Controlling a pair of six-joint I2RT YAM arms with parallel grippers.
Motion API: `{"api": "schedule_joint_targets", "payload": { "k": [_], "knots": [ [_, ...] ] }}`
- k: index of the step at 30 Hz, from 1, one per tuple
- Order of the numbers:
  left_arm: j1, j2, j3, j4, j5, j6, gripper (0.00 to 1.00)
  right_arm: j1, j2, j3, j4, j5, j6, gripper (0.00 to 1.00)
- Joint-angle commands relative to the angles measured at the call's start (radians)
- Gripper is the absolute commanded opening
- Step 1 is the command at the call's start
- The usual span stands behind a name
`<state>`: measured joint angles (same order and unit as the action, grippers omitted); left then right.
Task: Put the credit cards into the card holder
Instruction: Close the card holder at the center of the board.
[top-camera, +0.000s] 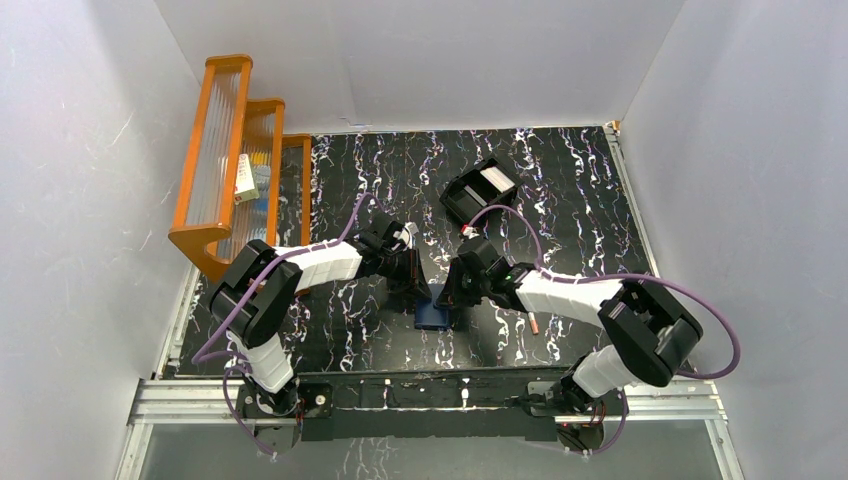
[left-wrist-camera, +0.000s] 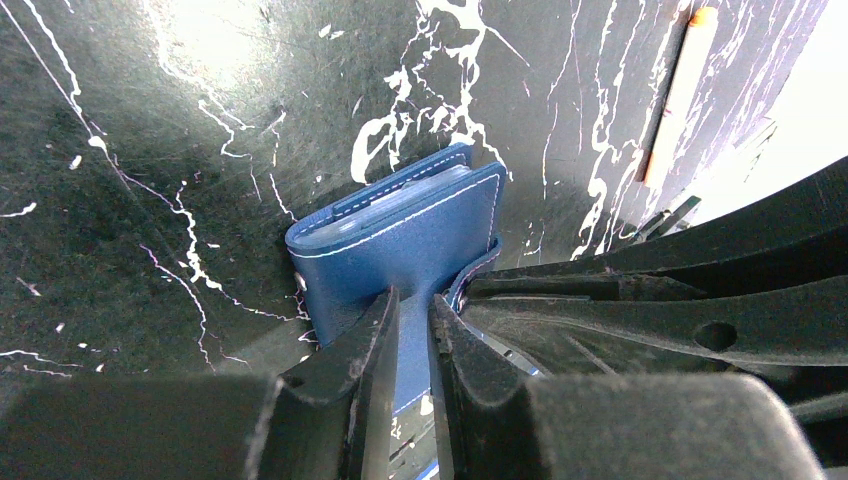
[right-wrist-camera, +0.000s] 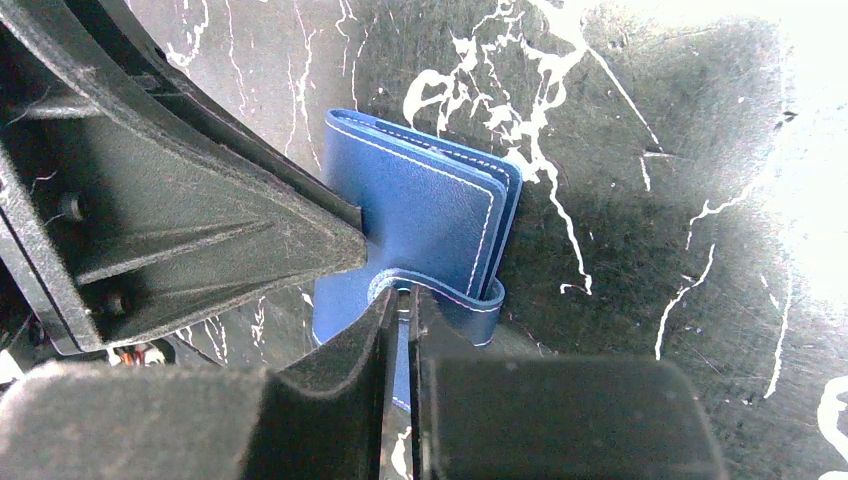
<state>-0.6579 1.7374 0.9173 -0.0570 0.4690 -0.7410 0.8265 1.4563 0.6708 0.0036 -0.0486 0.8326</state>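
Left end effector (left-wrist-camera: 411, 305) and right end effector (right-wrist-camera: 403, 300), jaws nearly closed, each pinch a flap of the card holder (left-wrist-camera: 400, 235); I see it on the tabletop (top-camera: 560, 190), directly between both arms.

Robot lab test cell indicated: black white-veined tabletop (top-camera: 560, 200) enclosed by plain white panel walls (top-camera: 60, 200); aluminium frame rail (top-camera: 180, 400) fixed along near edge; left arm (top-camera: 310, 265) and right arm (top-camera: 570, 292) mounted there, purple cables (top-camera: 715, 320) looped alongside.

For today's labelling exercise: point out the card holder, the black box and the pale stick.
card holder (left-wrist-camera: 400, 235), left wrist view, outer cover.
black box (top-camera: 458, 207), top external view, dark left end.
pale stick (left-wrist-camera: 680, 95), left wrist view, mid-shaft.
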Motion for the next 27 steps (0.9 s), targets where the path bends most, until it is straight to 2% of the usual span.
{"api": "schedule_joint_targets", "payload": {
  "k": [1,9,14,19,27],
  "knots": [
    [-0.008,0.026,-0.006,-0.029,-0.021,0.012,0.17,0.006,0.037,0.046,-0.055,0.014,-0.033,0.16],
    [-0.008,0.029,-0.011,-0.029,-0.025,0.009,0.17,0.034,0.085,0.091,-0.138,0.052,-0.068,0.15],
    [-0.008,0.025,-0.014,-0.03,-0.032,0.004,0.17,0.087,0.11,0.134,-0.218,0.134,-0.087,0.14],
    [-0.008,0.023,-0.018,-0.037,-0.041,0.0,0.17,0.141,0.128,0.144,-0.276,0.218,-0.082,0.07],
    [-0.008,0.027,-0.019,-0.04,-0.052,-0.013,0.17,0.172,0.177,0.144,-0.312,0.268,-0.074,0.0]
  ]
}}
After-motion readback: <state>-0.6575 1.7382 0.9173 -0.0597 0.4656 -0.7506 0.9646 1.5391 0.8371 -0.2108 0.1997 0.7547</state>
